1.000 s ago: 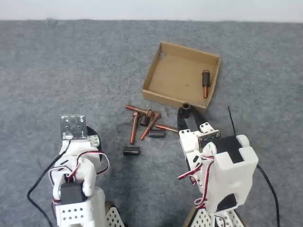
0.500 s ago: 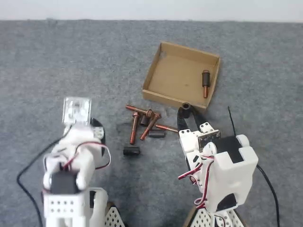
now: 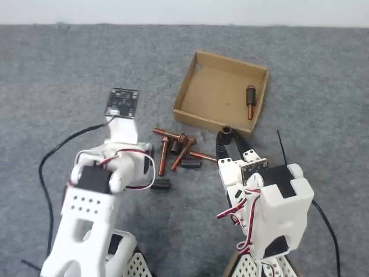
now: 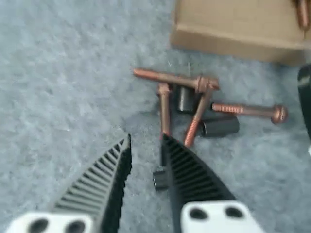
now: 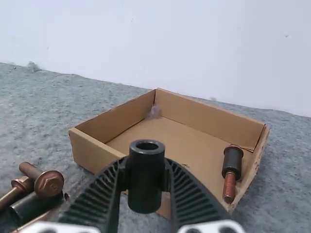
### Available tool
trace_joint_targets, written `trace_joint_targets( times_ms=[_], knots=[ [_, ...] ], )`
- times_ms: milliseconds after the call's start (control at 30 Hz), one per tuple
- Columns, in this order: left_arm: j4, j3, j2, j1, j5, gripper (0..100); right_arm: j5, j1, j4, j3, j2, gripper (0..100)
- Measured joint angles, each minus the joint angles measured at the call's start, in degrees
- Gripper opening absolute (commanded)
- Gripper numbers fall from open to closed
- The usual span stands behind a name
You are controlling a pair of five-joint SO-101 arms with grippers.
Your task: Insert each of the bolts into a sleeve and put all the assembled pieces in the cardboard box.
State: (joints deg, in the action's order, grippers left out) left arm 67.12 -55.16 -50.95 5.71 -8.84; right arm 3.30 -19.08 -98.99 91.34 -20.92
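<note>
High view: the cardboard box (image 3: 185, 92) sits at about 1 o'clock from the pile of bolts (image 3: 176, 151), with one finished piece (image 3: 251, 101) already lying inside it. A loose sleeve (image 3: 160, 184) lies at 7 o'clock of the pile. The left arm hangs over the pile's 9 o'clock side. The right gripper (image 3: 227, 142) is parked just at the box's near wall, at 3 o'clock of the pile.

Left wrist view: the left gripper (image 4: 146, 145) is only slightly open with nothing in it, above the carpet just short of the bolts. The tip of one bolt (image 4: 164, 109) points into the gap, and a small sleeve (image 4: 159, 179) pokes out beside one finger (image 4: 187, 170).

Right wrist view: the right gripper (image 5: 145, 180) is clamped on a black sleeve (image 5: 146, 151), held upright with the hole facing up, the box behind it.

So I'd say we're at "grab a bolt" for piece number two. Next, the left one needs to drop down, pinch a bolt shank, then line it up with that hole. The tangled pile could make the pick fiddly.
</note>
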Motion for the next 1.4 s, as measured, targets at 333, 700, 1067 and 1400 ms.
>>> trace_joint_targets(
  times_ms=[333, 700, 1067, 1400],
  knots=[
    [-11.43, 0.00, 19.25, 0.26, 0.00, 11, 0.00, 0.00, 0.00, 0.00, 0.00, 0.6],
    [-18.37, 5.19, 34.73, 3.60, -0.18, 11, 0.00, 0.00, 0.00, 0.00, 0.00, 0.6],
    [-18.37, 14.42, 50.81, 3.69, -3.25, 11, 0.00, 0.00, 0.00, 0.00, 0.00, 0.6],
    [-18.37, 16.79, 52.66, 3.69, -8.70, 2, 0.00, 0.00, 0.00, 0.00, 0.00, 0.6]
  ],
)
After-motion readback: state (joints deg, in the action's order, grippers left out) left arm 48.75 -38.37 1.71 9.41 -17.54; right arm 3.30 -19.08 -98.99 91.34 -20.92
